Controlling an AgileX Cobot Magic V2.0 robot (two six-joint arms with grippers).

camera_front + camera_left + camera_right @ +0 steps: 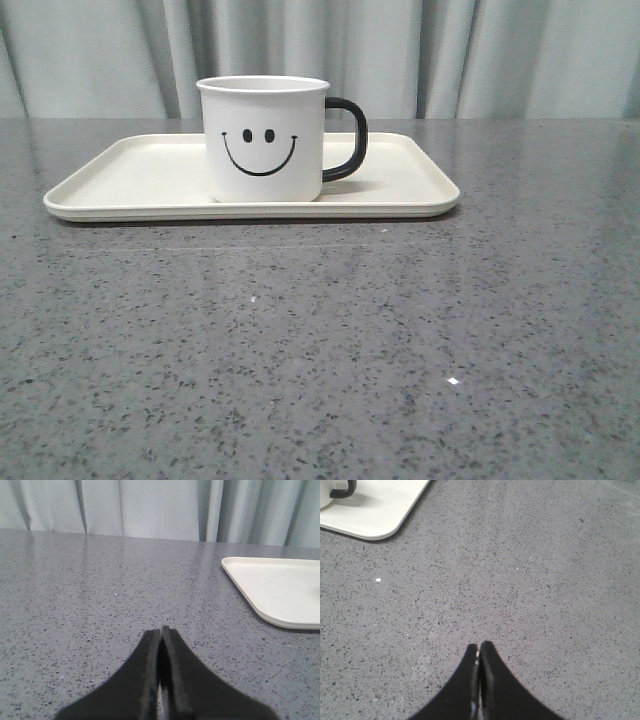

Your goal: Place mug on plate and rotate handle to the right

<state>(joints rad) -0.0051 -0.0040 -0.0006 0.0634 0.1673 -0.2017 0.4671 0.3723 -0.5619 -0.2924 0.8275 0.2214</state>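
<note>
The white mug (263, 140) with a black smiley face stands upright on the cream plate (130, 175), roughly at its middle. Its black handle (347, 138) points to the right in the front view. Neither gripper shows in the front view. My left gripper (160, 631) is shut with nothing in it, over bare table, with a corner of the plate (272, 587) off to one side. My right gripper (479, 646) is also shut and empty, well back from the plate's corner (375, 512), where a bit of the handle (344, 491) shows.
The table (320, 350) is speckled grey stone. Pale curtains (500, 55) hang along its far edge behind the plate.
</note>
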